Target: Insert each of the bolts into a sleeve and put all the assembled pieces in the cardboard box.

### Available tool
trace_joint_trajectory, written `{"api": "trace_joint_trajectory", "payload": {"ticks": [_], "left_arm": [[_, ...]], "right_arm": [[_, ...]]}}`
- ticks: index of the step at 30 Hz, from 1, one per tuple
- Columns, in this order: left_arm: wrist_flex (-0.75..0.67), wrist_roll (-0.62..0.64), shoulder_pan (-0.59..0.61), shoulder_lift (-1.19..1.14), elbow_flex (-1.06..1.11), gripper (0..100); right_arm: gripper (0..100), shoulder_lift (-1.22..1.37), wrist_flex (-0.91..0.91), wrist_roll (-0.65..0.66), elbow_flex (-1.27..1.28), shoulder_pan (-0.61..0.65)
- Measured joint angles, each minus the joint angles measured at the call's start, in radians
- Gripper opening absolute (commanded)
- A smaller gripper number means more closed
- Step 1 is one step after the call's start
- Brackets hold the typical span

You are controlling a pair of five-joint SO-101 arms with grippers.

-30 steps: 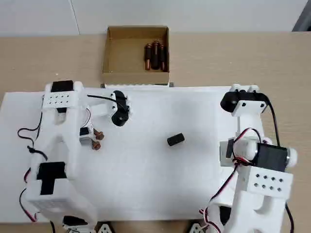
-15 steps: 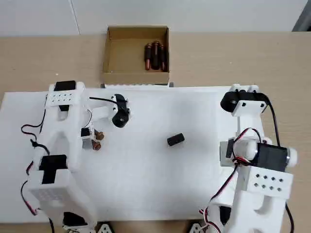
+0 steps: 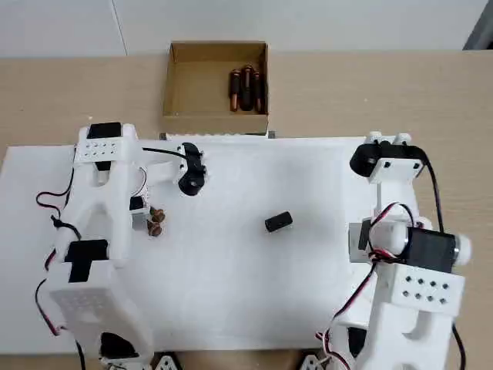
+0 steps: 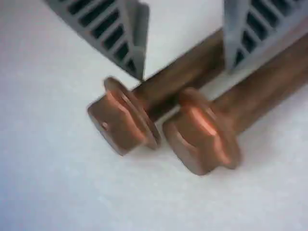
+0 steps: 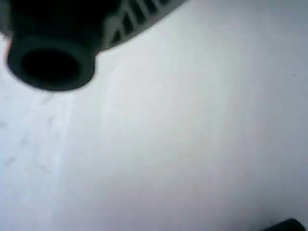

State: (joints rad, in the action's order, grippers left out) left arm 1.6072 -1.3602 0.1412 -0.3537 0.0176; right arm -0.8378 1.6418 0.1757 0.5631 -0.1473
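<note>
Left arm had edged slightly away since a second ago. left end effector (image 4: 184,67) was spread, straddling the shank of one copper flanged bolt (image 4: 125,120) on the white surface (image 3: 246,293), with a second copper bolt (image 4: 202,137) just beside it. A black cylindrical sleeve (image 3: 278,221) lay mid-surface. Farthest off, the brown cardboard box (image 3: 179,85) held assembled pieces (image 3: 246,89).

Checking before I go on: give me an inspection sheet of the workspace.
Surface: white mat on wood table.
Job's things: two bolts side by side; sleeve loose mid-mat; pieces in box.
Clutter: nothing seen.
Claws: left claw open, astride one bolt's shank; right claw at a second sleeve, grip unclear.
Cables: wires along both arms.
Surroundings: pale surface beyond the table, dark object at the far right corner.
</note>
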Motion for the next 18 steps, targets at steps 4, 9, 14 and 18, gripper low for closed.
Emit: {"api": "trace_joint_trajectory", "payload": {"ticks": [4, 9, 14, 18], "left_arm": [[0.002, 0.000, -0.003, -0.003, 0.000, 11], [-0.009, 0.000, -0.009, 0.008, 0.031, 11], [-0.009, 0.000, -0.009, 0.008, 0.035, 11], [0.009, 0.000, -0.009, 0.008, 0.035, 10]], "right_arm": [[0.3, 0.000, 0.000, 0.000, 0.000, 0.000], [0.3, 0.000, 0.000, 0.000, 0.000, 0.000], [0.3, 0.000, 0.000, 0.000, 0.000, 0.000], [0.3, 0.000, 0.000, 0.000, 0.000, 0.000]]}}
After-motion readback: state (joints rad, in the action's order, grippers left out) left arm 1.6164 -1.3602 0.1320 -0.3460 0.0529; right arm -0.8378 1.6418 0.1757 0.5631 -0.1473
